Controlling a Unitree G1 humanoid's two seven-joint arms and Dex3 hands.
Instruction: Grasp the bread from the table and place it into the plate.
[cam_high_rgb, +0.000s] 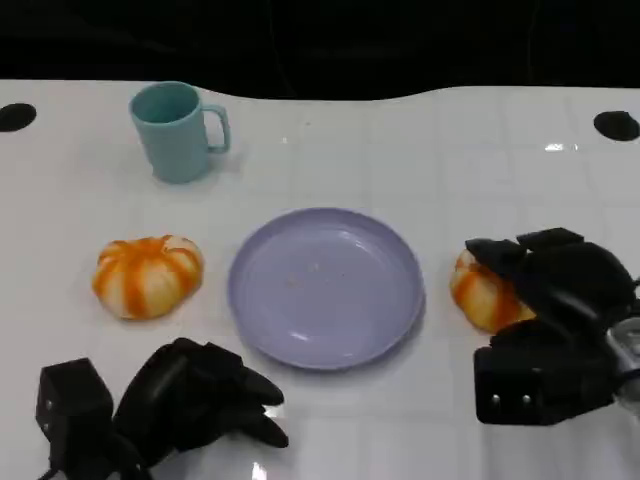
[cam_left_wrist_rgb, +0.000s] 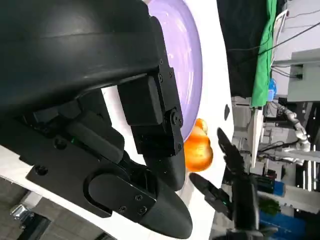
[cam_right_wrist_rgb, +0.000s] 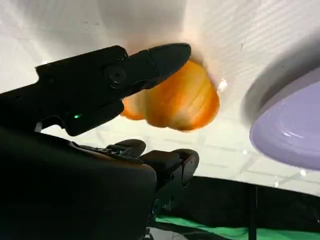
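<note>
Clearly, two orange-and-white bread rolls are seen on the white counter (cam_high_rgb: 420, 150), one on each side of the lilac plate (cam_high_rgb: 326, 287). The right bread (cam_high_rgb: 480, 295) lies just beside the plate's right rim, and the right robot hand (cam_high_rgb: 545, 300) is set around it: in the right wrist view one finger is laid against the roll's top while others are curled beneath, yet a gap is seen there, so the fingers are spread about it, not pinching. The roll is judged to be resting on the counter. The left robot hand (cam_high_rgb: 205, 400) is kept near the front edge with fingers curled in, nothing held. The left bread (cam_high_rgb: 147, 275) is untouched, and a teal mug (cam_high_rgb: 178, 130) stands far back on the left.

Several risks can be judged. If closure is uneven, the soft roll may be squashed or squeezed out sideways. Should the roll be pushed left, it may be knocked against the plate rim, and the plate may be shifted. A loose hold could let it be dropped short of the plate.
</note>
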